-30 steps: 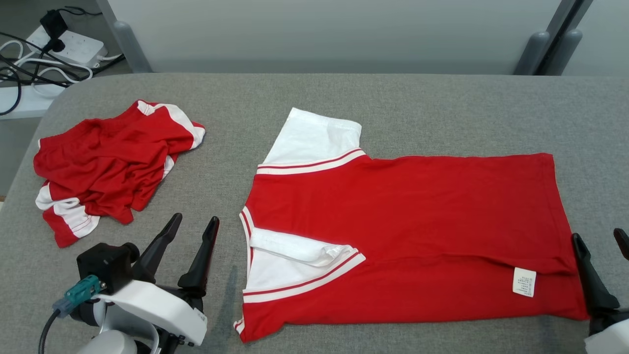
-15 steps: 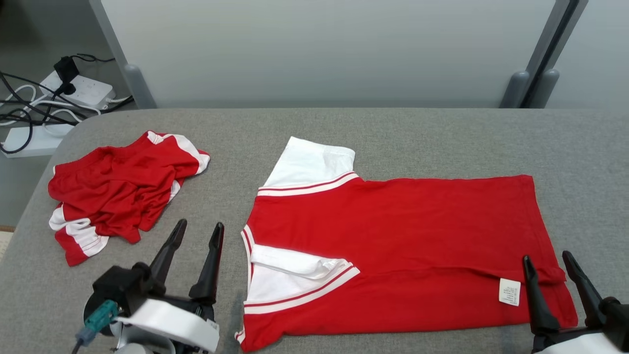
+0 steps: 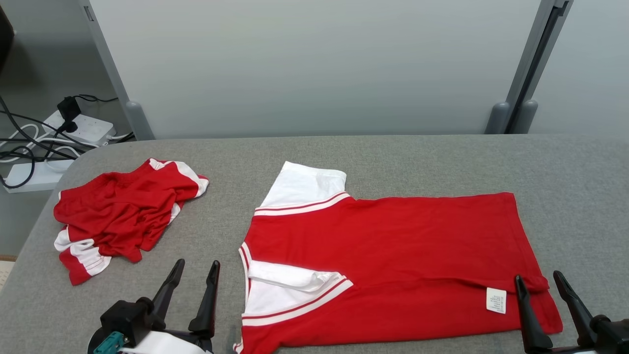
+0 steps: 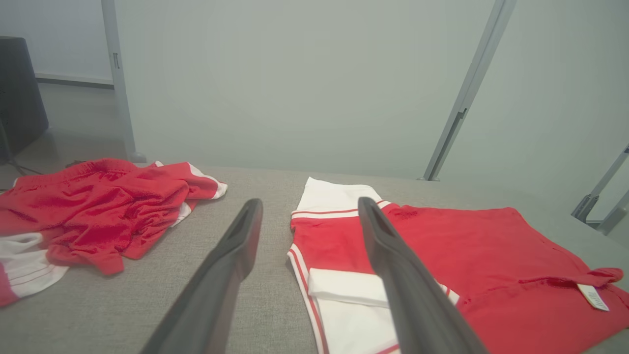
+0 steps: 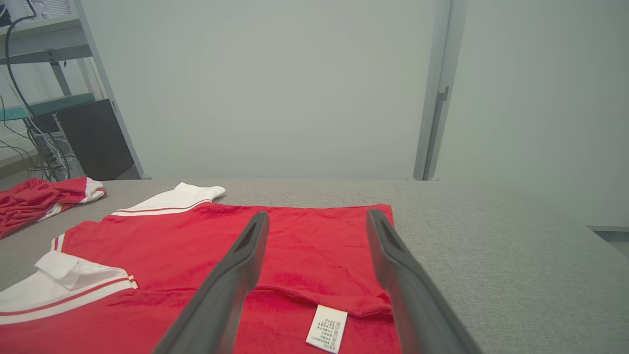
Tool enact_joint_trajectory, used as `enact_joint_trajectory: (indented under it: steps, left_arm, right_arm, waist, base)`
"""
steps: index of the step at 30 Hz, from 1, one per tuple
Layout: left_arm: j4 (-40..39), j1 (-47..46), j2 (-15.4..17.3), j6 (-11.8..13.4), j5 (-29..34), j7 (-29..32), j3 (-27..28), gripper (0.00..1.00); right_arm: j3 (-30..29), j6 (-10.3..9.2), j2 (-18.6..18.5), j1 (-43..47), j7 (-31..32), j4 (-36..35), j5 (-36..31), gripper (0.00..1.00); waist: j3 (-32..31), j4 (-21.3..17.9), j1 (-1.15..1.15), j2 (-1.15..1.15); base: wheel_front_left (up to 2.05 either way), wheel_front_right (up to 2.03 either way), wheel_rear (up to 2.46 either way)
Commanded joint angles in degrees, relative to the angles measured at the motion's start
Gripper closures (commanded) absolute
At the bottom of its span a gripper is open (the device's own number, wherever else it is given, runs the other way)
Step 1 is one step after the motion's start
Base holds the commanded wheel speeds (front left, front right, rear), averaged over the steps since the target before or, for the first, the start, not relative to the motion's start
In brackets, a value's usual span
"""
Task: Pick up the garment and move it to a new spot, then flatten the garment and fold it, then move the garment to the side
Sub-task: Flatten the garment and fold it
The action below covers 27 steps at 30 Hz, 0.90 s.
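The red garment (image 3: 393, 255) with white sleeves lies spread flat on the grey counter (image 3: 417, 162), from its middle toward the near edge. A white label (image 3: 496, 300) shows near its right hem. The right gripper (image 3: 537, 277) is at that hem's near corner, fingers apart and empty. The left gripper (image 3: 197, 264), just left of the collar, also has its fingers apart and empty. A crumpled red cloth (image 3: 123, 216) lies near the counter's left edge.
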Motion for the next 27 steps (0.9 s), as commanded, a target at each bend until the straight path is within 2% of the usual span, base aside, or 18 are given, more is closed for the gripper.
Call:
enact_joint_trajectory:
  steps: [1,16,27]
  left_arm:
    - [-0.96,-1.35,0.18,-0.72,1.09,-0.58,2.56,0.0]
    - [2.07,-1.16,-3.6,-4.06,5.32,-0.59,7.63,0.0]
    - [5.79,-8.23,-4.07,-4.76,3.66,-0.02,6.79,0.0]
  right_arm:
    - [1.31,0.0,-1.41,-0.96,-0.82,-1.39,0.34,0.0]
    - [0.47,0.0,-1.94,0.23,-0.83,-1.92,1.16,0.0]
    - [0.97,0.0,-2.37,-0.67,-0.83,-2.78,2.19,0.0]
  waist:
    - [-0.25,-0.05,0.0,0.0]
    - [-0.63,0.33,0.0,0.0]
    - [2.37,0.43,0.0,0.0]
  base:
    - [0.0,0.0,0.0]
    - [0.0,0.0,0.0]
    - [0.0,0.0,0.0]
